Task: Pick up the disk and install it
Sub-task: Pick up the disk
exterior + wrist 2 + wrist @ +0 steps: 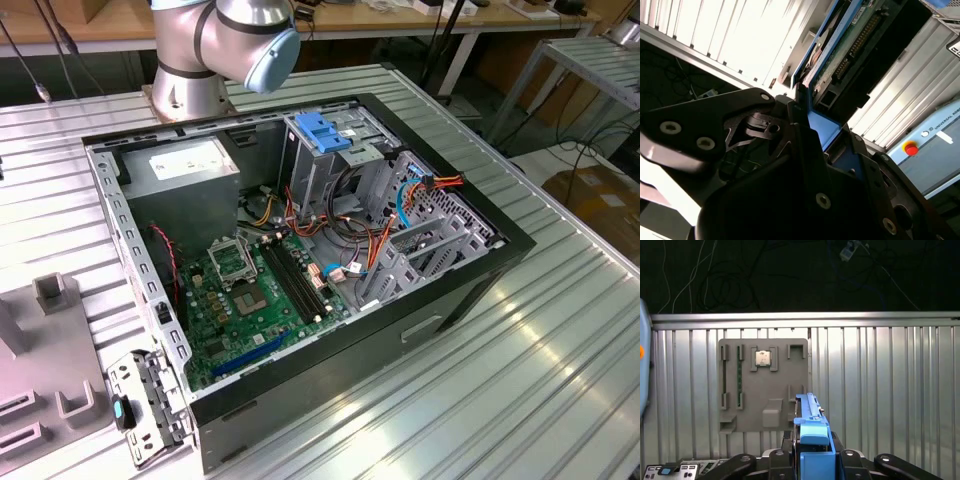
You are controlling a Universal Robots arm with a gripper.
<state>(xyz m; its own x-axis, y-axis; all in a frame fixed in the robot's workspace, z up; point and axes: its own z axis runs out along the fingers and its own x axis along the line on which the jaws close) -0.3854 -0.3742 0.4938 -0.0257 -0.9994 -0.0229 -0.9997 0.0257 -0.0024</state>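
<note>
- 1 flat silver-metal disk with blue plastic side rails [813,437] is clamped edge-on between the closed jaws of the black gripper [813,452], as seen in both wrist views.
- In the second wrist view, the disk's green circuit-board face [852,42] is turned toward the camera.
- The disk is held in the air above the ribbed aluminium table [880,390].
- A flat grey fixture plate [765,395] is seen lying on the table beyond the disk; 1 small square silver chip [762,358] and 1 narrow green strip [739,375] are seated in its slots.
- In the exterior view, an open black computer case [300,410] is laid on the table, with a green motherboard [250,300] exposed inside.
- A tall metal cage with a blue plastic handle [322,135] and a grey power-supply box [185,165] are set toward the case's far side.
- The silver and blue robot arm [235,40] is mounted behind the case.
</note>
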